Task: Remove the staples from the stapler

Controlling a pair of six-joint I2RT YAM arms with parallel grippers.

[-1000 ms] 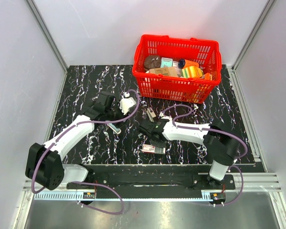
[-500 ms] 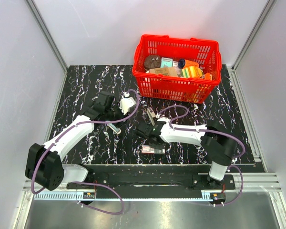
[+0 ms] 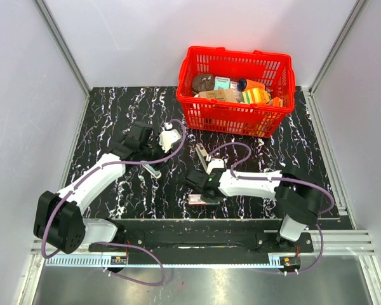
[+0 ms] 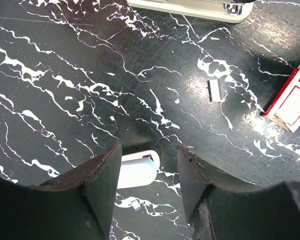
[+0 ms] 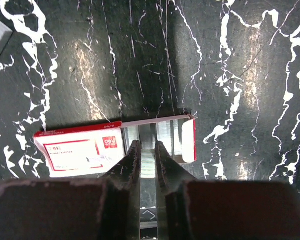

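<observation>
The stapler (image 3: 201,152) lies at mid-table; its pale body also shows at the top of the left wrist view (image 4: 190,7). My right gripper (image 5: 147,145) is shut on a strip of staples (image 5: 147,164) and holds it over the open tray of the red-and-white staple box (image 5: 80,152). In the top view the right gripper (image 3: 200,188) sits just above the staple box (image 3: 203,199). My left gripper (image 4: 149,155) is open, low over the table, left of the stapler. A loose staple strip (image 4: 214,90) lies between the stapler and the box.
A small white object (image 4: 137,170) lies on the table between my left fingers. A red basket (image 3: 236,90) full of goods stands at the back right. The staple box also shows at the right of the left wrist view (image 4: 290,102).
My right gripper has shifted only slightly at the staple box, with the staple strip in it. The left arm has not moved.
</observation>
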